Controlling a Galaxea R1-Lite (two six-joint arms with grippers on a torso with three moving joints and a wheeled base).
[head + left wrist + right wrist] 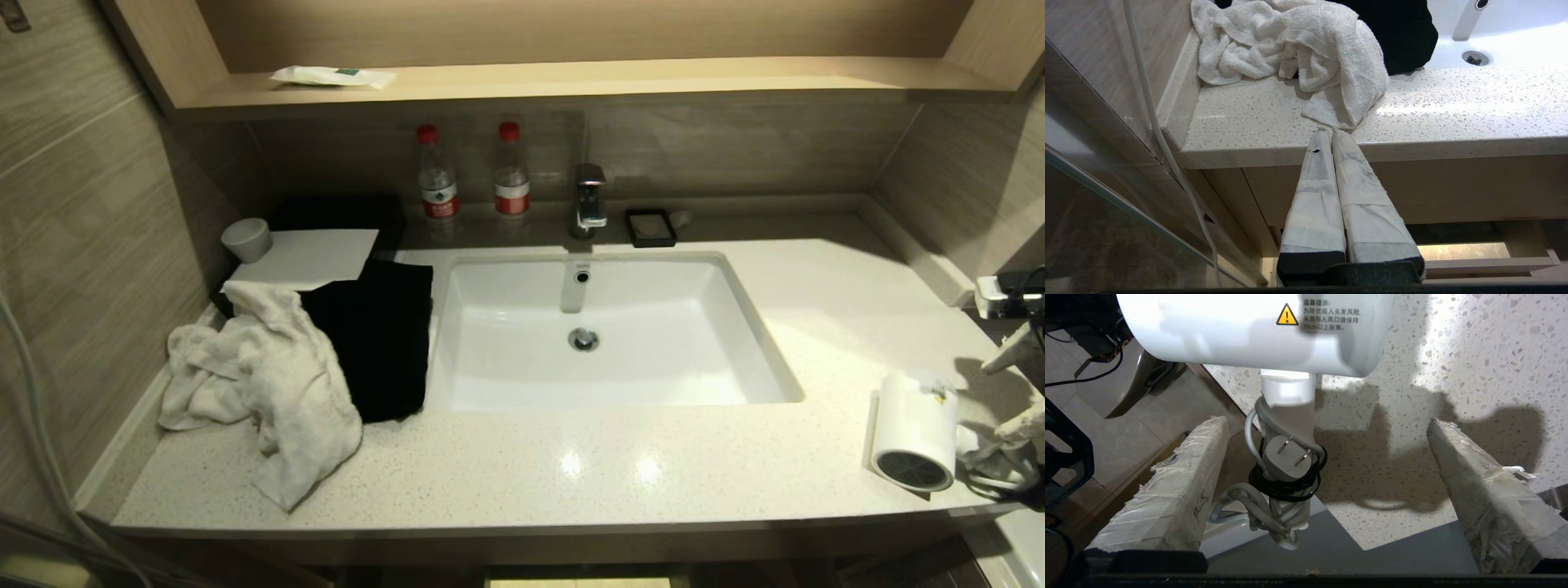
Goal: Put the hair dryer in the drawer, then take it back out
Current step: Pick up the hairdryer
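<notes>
The white hair dryer (pixel 914 429) lies on the speckled counter (pixel 620 474) near its right front corner, grey grille towards me. In the right wrist view its barrel (pixel 1249 330) is ahead of the fingers. Its handle (pixel 1288 412), wound with cord and plug (pixel 1286 457), juts past the counter edge. My right gripper (pixel 1327 421) is open around the handle without touching it; in the head view the right gripper (pixel 1012 392) sits just right of the dryer. My left gripper (pixel 1331 132) is shut and empty, low before the counter's front edge. Under the counter a light-wood drawer rail (pixel 1490 265) shows.
A white sink (pixel 608 335) with a faucet (pixel 589 200) fills the counter's middle. A crumpled white towel (pixel 261 384) and a black cloth (pixel 380 343) lie at its left. Two bottles (pixel 438 175), a cup (pixel 246 239) and a soap dish (pixel 651 227) stand at the back.
</notes>
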